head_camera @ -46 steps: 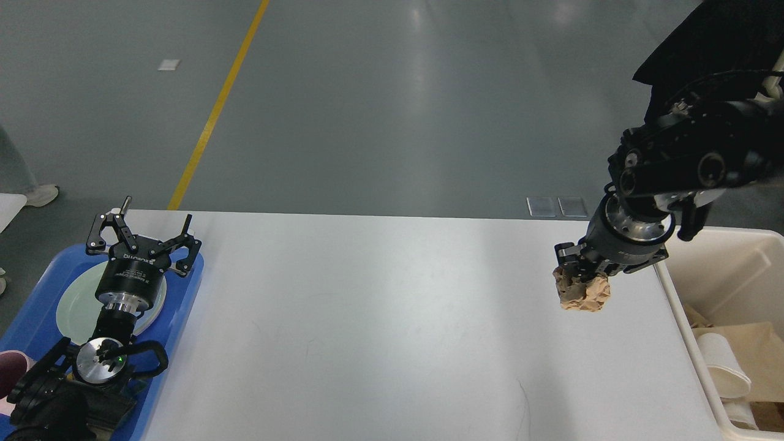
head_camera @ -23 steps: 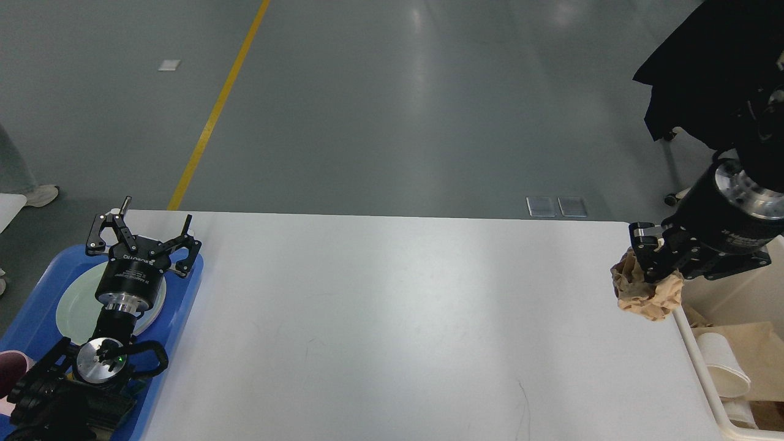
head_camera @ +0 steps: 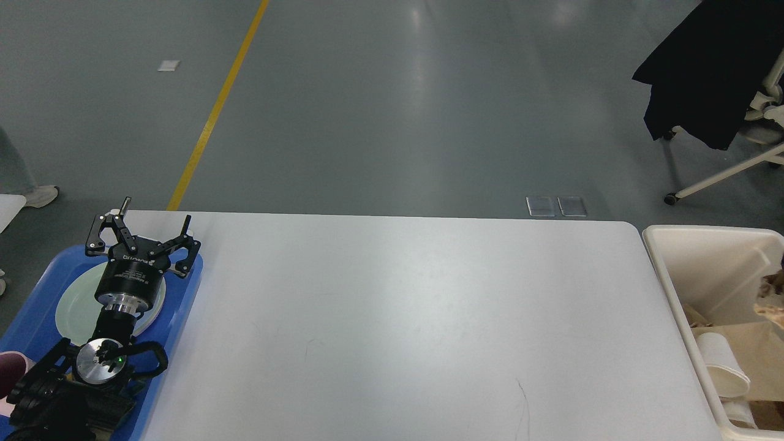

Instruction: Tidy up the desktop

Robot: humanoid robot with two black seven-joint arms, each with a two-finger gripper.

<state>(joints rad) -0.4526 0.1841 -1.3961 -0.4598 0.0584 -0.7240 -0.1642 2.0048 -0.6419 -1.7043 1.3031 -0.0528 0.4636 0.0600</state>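
Observation:
The desktop [head_camera: 398, 318] is a wide white tabletop with faint dark scuffs and nothing lying on it. My left gripper [head_camera: 142, 236] is open and empty, held above the far end of a blue tray [head_camera: 184, 306] at the table's left edge. My right gripper is out of view. A bit of crumpled brown paper [head_camera: 773, 297] shows at the right edge of the frame, over the cream bin [head_camera: 704, 230]; what holds it is hidden.
A pale green plate [head_camera: 70, 306] lies in the blue tray, with a pink cup [head_camera: 9, 367] at its near end. The cream bin holds a white paper cup [head_camera: 723, 364] and brown paper. A chair with a black cloth [head_camera: 704, 79] stands at the far right.
My right arm carried the crumpled brown paper rightward off the desktop and over the bin, then left the view. The left arm has not moved.

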